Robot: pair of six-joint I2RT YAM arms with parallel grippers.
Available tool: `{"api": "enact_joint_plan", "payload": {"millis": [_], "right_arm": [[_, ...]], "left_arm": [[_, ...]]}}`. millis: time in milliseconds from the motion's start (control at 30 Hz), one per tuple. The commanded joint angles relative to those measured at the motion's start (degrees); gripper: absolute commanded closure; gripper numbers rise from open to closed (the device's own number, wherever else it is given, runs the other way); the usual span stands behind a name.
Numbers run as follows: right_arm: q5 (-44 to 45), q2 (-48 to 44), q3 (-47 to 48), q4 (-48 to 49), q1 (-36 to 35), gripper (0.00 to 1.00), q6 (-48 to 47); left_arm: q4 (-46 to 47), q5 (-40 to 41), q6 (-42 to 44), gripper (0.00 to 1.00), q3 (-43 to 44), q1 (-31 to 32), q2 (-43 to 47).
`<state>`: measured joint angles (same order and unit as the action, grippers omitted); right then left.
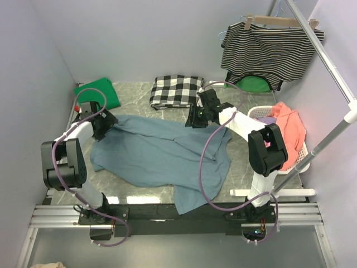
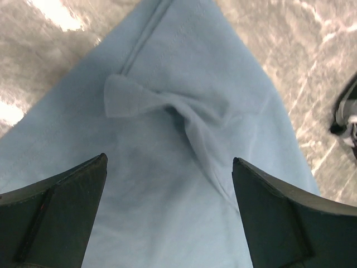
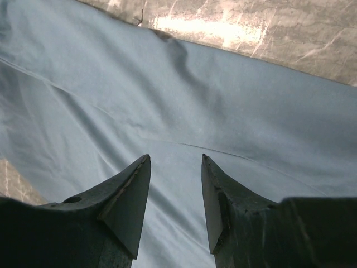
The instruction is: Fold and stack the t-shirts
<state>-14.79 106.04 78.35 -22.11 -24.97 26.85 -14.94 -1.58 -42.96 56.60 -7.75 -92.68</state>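
Note:
The slate-blue t-shirt (image 1: 162,153) lies spread and rumpled across the middle of the table, one part hanging over the near edge. My left gripper (image 1: 106,126) is at its left end, open wide just above the cloth (image 2: 167,67), which has a small raised pucker (image 2: 162,103) ahead of the fingers (image 2: 61,206). My right gripper (image 1: 195,118) is at the shirt's far right edge, open with a narrow gap, empty, just above smooth blue cloth (image 3: 184,89). The bright green t-shirt (image 1: 100,92) lies folded at the back left.
A black-and-white checked cloth (image 1: 175,90) lies at the back centre. A striped top (image 1: 270,50) hangs on a rack (image 1: 329,67) at the back right, green fabric (image 1: 254,84) below it. A white basket (image 1: 301,159) with a coral garment (image 1: 290,128) stands at the right.

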Motion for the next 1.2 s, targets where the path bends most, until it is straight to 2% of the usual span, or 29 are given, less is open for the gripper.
{"api": "enact_joint_plan", "payload": {"millis": [0,200,633,700,867,1033,1067,1133,1167], "right_arm": [[-0.51,-0.22,-0.65,0.4,0.19,0.51,-1.28],[-4.19,0.92,-1.27,0.84,0.1,0.51,-1.01],[-6.31,2.51,-2.49,0.66,-2.54,0.52,-1.98],[-6.22,2.59,-2.76,0.75,-2.63,0.52,-1.98],[-5.78,3.38,-2.76,0.4,-2.98,0.52,-1.8],[-5.25,4.35,-3.64,-0.04,-3.07,0.54,-1.72],[-4.99,4.09,-4.07,0.22,-3.07,0.55,-1.63],[-4.55,3.91,-5.04,0.14,-3.24,0.56,-1.54],[-4.46,3.83,-5.39,0.22,-3.24,0.56,-1.54]], "left_arm": [[4.57,3.15,-1.51,0.01,2.28,-0.6,-0.92],[5.35,9.31,-0.98,0.01,1.85,-0.78,-1.8],[8.34,10.99,-5.91,0.01,3.69,-1.83,-9.26],[10.0,11.16,-6.08,0.06,3.35,-1.83,-9.36],[12.04,11.6,-5.56,0.11,3.86,-1.83,-9.62],[11.6,11.96,-4.86,0.25,5.54,-2.01,-10.06],[11.69,12.04,-4.77,0.31,5.71,-1.92,-10.06],[11.69,12.48,-4.24,0.37,6.24,-2.01,-10.06],[11.51,12.66,-4.15,0.47,6.42,-2.01,-10.06]]}}
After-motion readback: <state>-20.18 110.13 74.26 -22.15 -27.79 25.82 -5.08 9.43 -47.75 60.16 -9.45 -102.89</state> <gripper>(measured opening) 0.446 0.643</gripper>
